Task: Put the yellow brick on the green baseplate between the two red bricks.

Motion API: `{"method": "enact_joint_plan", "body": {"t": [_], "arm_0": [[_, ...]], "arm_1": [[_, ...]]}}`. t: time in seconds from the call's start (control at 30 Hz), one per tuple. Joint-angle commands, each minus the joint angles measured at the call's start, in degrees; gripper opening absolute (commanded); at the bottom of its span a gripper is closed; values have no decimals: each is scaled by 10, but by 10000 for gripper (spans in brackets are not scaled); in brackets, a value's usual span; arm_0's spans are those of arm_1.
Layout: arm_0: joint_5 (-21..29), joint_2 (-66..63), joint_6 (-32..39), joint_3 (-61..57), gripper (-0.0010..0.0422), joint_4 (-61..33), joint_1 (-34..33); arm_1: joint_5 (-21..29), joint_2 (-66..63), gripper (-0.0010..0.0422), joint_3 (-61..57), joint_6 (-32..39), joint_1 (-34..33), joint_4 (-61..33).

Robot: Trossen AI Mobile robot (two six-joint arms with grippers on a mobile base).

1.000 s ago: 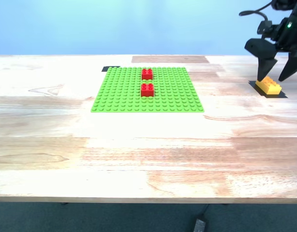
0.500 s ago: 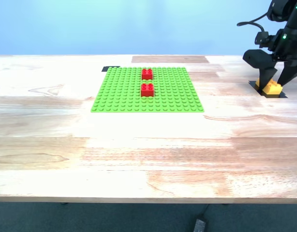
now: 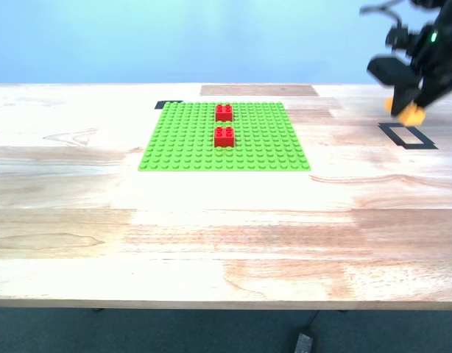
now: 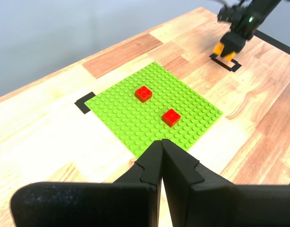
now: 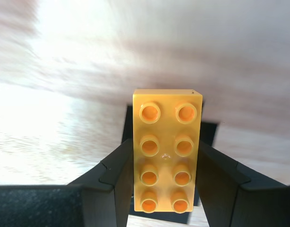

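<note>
The second gripper (image 3: pixel 411 103) is clamped on the yellow brick (image 5: pixel 166 149), one finger against each long side, studs facing its camera. The brick hangs clear of the table (image 3: pixel 211 220), directly above a black tape outline (image 3: pixel 407 136).

The green baseplate (image 3: pixel 182 143) lies well away from this gripper, toward the exterior view's left, with the two red bricks (image 3: pixel 224 112) standing on it, a narrow gap between them. The first gripper (image 4: pixel 161 158), fingers pressed together on nothing, hovers just short of the baseplate's near edge.

The risk, I judge, is the fit: that gap looks tight, so a brick arriving slightly turned could snag on a red brick or shove the plate. The smooth-sided hold might also slip during travel.

Half a second ago the brick sat inside the outline; now it is lifted and the outline is bare.
</note>
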Motion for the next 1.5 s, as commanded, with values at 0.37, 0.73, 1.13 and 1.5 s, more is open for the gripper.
{"method": "enact_joint_plan", "body": {"t": [0.37,0.73,1.13,1.5], "arm_0": [[-2,0,0,0,0,1,0],[-2,-4,0,0,0,0,0],[-2,-10,0,0,0,0,0],[-2,-11,0,0,0,0,0]], "arm_1": [[-65,-85,1,106,-172,165,-73],[31,-1,1,222,-378,381,-113],[54,164,1,338,-410,414,-120],[49,242,1,358,-406,421,-120]]}}
